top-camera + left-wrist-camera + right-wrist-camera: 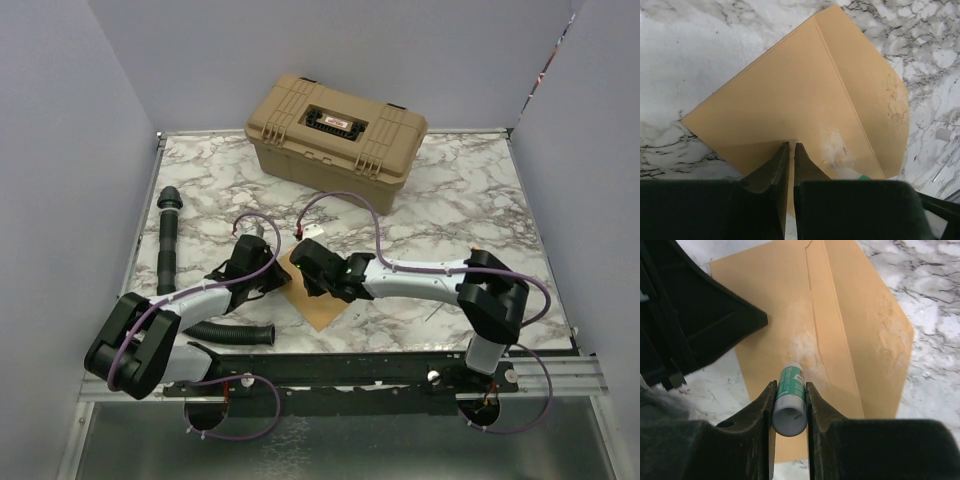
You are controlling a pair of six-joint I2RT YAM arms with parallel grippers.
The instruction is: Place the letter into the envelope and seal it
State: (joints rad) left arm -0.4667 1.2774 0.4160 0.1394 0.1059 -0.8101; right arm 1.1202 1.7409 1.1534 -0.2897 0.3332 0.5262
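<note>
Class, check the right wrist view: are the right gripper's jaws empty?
No: the right gripper has its jaws closed on a green-and-white glue stick pointed down at the envelope.

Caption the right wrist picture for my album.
Right gripper holds a glue stick against the open kraft envelope on the marble table.

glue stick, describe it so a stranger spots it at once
On the marble table, in front of the tan case, a kraft-brown envelope lies toward the near edge. Above it, the right gripper pinches the glue stick: a small white tube, the only thing with a green label.
</note>
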